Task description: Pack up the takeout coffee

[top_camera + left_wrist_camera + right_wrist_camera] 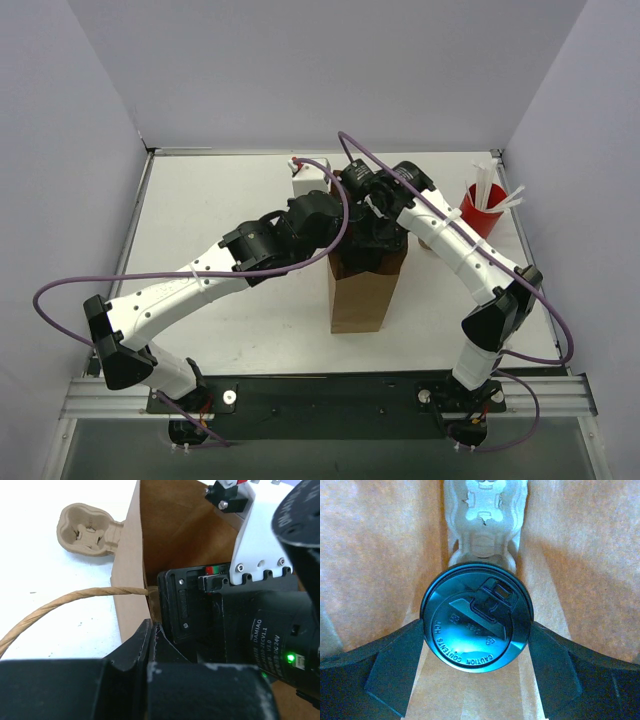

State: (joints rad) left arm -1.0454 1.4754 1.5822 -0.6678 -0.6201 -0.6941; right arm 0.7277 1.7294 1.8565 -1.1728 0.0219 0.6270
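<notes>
The takeout coffee shows in the right wrist view as a round black lid (pixel 476 617); its cup body is hidden below. My right gripper (pixel 476 630) is shut on it, a finger pressing each side of the lid, down inside the brown paper bag (pixel 360 295). In the top view the right gripper (pixel 372 245) is sunk in the bag's mouth. My left gripper (pixel 152 630) is shut on the bag's left wall (pixel 130 580), just below where the twine handle (pixel 65 602) joins it. In the top view the left gripper (pixel 335 222) is at the bag's rim.
A moulded pulp cup carrier (pixel 485 515) lies in the bag beyond the lid. Another pulp carrier (pixel 85 530) lies on the table left of the bag. A red cup with white sticks (pixel 482 210) stands at the right, near the side wall.
</notes>
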